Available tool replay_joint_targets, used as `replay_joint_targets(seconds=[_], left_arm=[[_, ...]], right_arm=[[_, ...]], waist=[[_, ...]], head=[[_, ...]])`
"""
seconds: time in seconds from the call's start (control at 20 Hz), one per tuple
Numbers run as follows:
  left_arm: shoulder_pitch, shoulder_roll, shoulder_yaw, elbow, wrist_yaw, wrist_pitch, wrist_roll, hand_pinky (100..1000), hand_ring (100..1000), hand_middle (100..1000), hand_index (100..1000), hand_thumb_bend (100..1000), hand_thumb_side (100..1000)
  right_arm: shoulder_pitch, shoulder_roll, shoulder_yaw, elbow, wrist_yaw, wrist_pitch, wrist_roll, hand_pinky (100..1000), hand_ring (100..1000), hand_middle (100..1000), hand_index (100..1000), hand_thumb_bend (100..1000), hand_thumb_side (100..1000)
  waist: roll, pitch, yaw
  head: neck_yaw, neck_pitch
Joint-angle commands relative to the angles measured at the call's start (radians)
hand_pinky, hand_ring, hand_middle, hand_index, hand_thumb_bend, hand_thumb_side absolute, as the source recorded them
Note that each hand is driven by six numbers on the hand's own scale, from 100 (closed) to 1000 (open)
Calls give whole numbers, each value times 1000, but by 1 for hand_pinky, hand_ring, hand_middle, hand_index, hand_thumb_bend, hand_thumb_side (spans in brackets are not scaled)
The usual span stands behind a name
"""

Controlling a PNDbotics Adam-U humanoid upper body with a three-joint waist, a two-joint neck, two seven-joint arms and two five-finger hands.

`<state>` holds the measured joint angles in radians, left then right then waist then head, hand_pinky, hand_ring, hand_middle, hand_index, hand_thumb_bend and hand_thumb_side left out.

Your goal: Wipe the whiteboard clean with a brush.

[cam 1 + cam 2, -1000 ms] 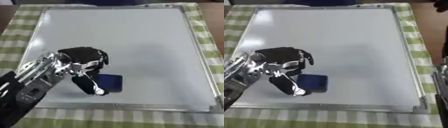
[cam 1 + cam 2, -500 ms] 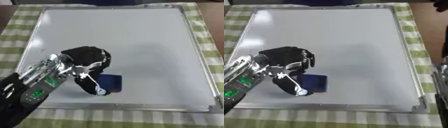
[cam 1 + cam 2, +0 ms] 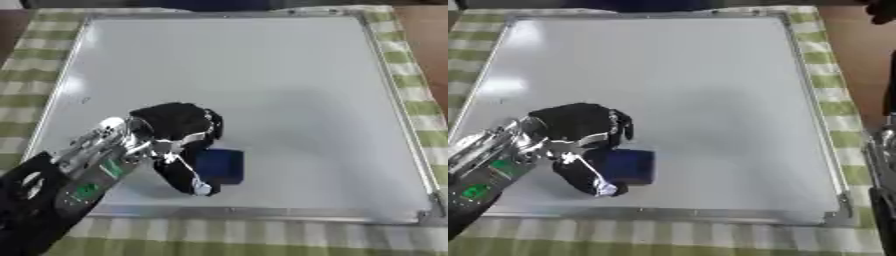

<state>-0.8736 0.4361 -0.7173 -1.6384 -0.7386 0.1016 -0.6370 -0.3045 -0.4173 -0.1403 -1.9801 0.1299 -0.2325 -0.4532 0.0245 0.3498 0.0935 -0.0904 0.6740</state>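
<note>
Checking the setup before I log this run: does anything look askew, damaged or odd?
Nothing stands out. The silver-framed whiteboard lies flat on the green checked cloth, with a small dark mark near its left edge. The left hand is curled around the dark blue block brush near the lower middle of the board.

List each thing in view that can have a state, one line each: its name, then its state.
whiteboard: lying flat on the checked cloth, a small dark mark visible near its left edge.
brush: dark blue, resting on the board near its lower middle.
left hand: fingers curled round the brush.
checked cloth: spread flat under the board.
</note>
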Motion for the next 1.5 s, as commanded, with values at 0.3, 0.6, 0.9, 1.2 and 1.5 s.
replay_joint_targets(seconds=[0.3,0.6,0.9,1.2,1.5], left_arm=[[-2,-2,3,17,26,17,15,573,697,695,100,358,335],[2,-6,4,29,40,18,41,562,685,650,100,365,343],[8,-11,3,47,45,4,58,550,674,619,100,350,345],[8,-16,4,63,48,-16,76,546,671,613,100,349,342],[9,-17,4,76,49,-26,80,508,626,507,100,306,319]], right_arm=[[-9,-8,-5,-20,1,-2,4,605,523,472,401,100,809],[-8,-5,-5,-20,1,0,6,606,523,472,400,100,809],[-8,-3,-5,-20,1,0,9,607,523,471,398,100,810],[-7,-1,-5,-20,1,1,13,607,523,471,396,100,810],[-8,-1,-5,-20,0,-1,14,608,524,471,395,100,813]], waist=[[-5,-17,-1],[-6,-17,-2],[-7,-16,-2],[-8,-14,-2],[-8,-15,-3]], head=[[-1,-11],[-1,-12],[0,-13],[0,-15],[1,-16]])
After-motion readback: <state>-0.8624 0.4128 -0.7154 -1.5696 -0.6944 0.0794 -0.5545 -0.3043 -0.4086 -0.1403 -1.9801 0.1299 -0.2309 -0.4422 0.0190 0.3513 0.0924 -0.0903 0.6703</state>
